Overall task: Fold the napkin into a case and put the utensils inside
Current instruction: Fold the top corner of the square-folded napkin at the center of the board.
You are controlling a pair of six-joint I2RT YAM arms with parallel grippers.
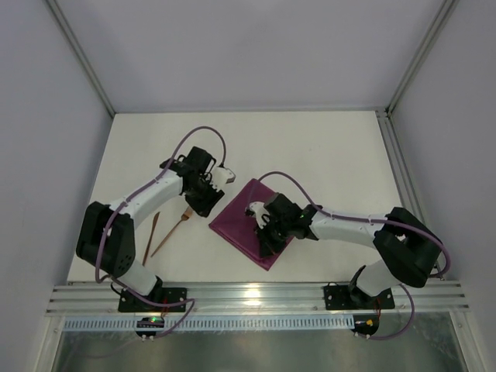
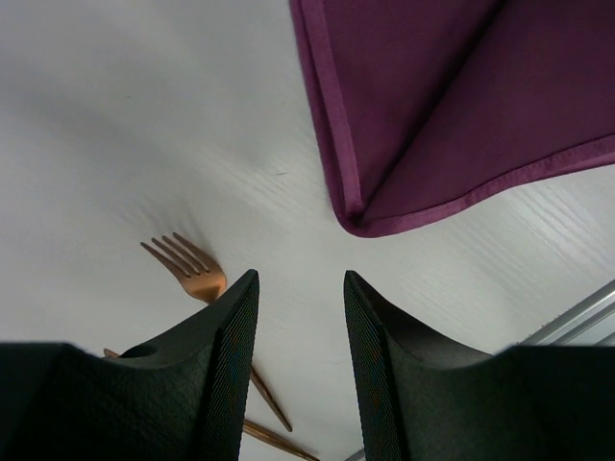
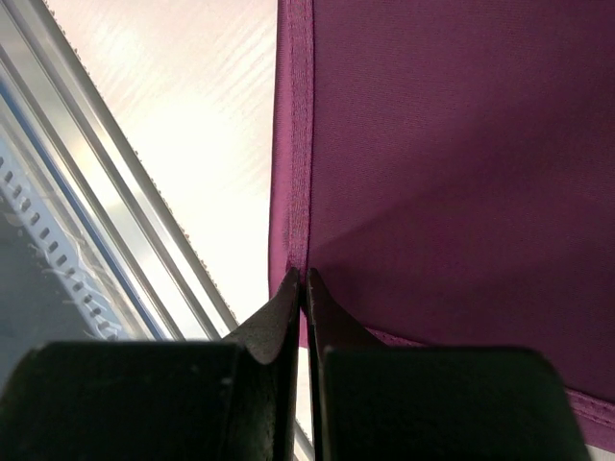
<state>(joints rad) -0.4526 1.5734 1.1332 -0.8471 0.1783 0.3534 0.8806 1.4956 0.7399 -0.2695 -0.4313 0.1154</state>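
Observation:
The plum-purple napkin [image 1: 242, 222] lies folded into a slanted rectangle at the table's middle. My right gripper [image 1: 267, 239] rests over its near part. In the right wrist view that gripper [image 3: 303, 277] is shut, its tips pinched on the napkin's stitched hem [image 3: 294, 144]. My left gripper [image 1: 209, 205] hovers just left of the napkin's far-left edge. It is open [image 2: 301, 279] with bare table between the fingers; a folded corner of the napkin [image 2: 432, 115] lies ahead of them. The copper fork [image 2: 187, 267] lies left of the fingers, beside another slim utensil [image 1: 150, 239].
An aluminium rail [image 1: 256, 298] runs along the near table edge, close below the napkin's near corner, and shows at the rail [image 3: 96, 192] left of my right fingers. White walls enclose the back and sides. The fork [image 1: 177, 230] points toward the napkin.

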